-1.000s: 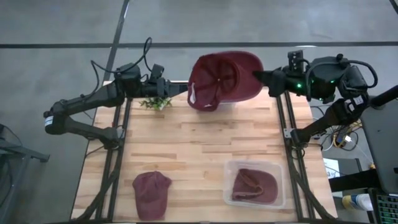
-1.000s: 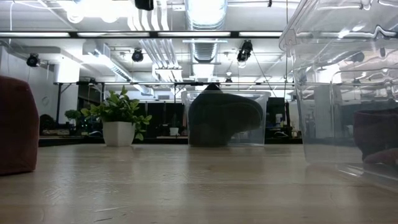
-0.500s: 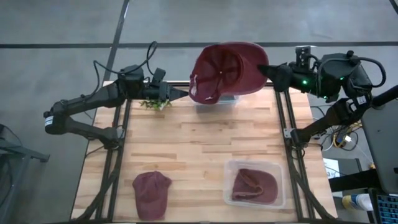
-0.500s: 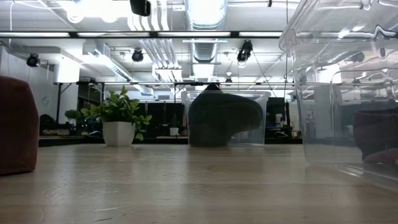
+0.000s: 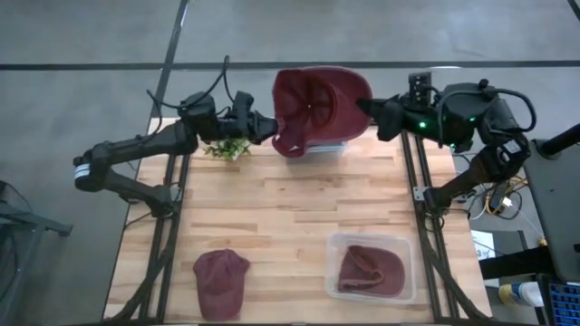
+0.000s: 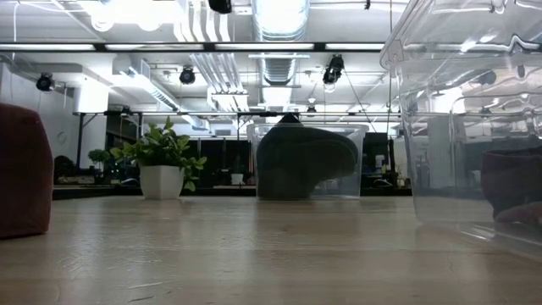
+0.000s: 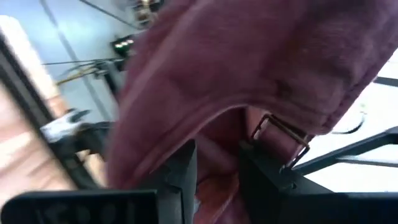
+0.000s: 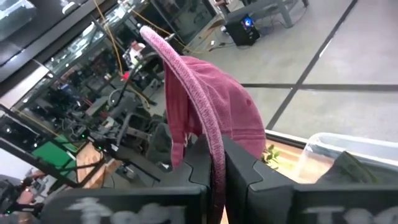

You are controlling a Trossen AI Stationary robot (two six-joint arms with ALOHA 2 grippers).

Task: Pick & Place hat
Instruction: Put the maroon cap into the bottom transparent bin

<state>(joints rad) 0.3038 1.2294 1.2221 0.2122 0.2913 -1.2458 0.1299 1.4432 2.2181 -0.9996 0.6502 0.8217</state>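
Desk (image 5: 281, 204), far edge: maroon hat (image 5: 313, 107) held aloft above a clear bin (image 5: 328, 148), held by the right claw alone. Right claw (image 5: 366, 110) clamped tight on the brim; left claw (image 5: 272, 128) part open at the opposite rim by the strap.

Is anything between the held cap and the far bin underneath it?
Yes: a dark hat already lies in the far bin. The cap hangs above it, held by the right gripper only; nothing else intervenes.
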